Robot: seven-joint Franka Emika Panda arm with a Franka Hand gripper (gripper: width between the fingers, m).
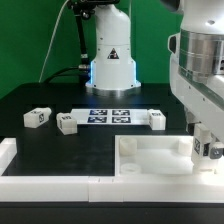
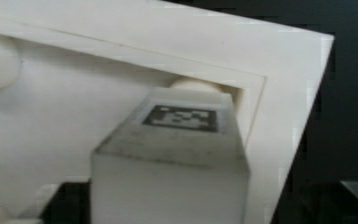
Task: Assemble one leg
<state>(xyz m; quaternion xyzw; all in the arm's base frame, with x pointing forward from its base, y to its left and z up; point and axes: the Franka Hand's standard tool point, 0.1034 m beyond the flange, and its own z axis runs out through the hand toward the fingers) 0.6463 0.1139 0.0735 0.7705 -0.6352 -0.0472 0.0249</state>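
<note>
**Leg stood at a tray corner**

The gripper reaches down around the leg, which stands at a corner of the large white tray on the exterior view's right, probably so its end meets the socket there. The jaws are opening and stand just off it. Three spare legs lie near the marker board — well apart from the tray corner.
</note>
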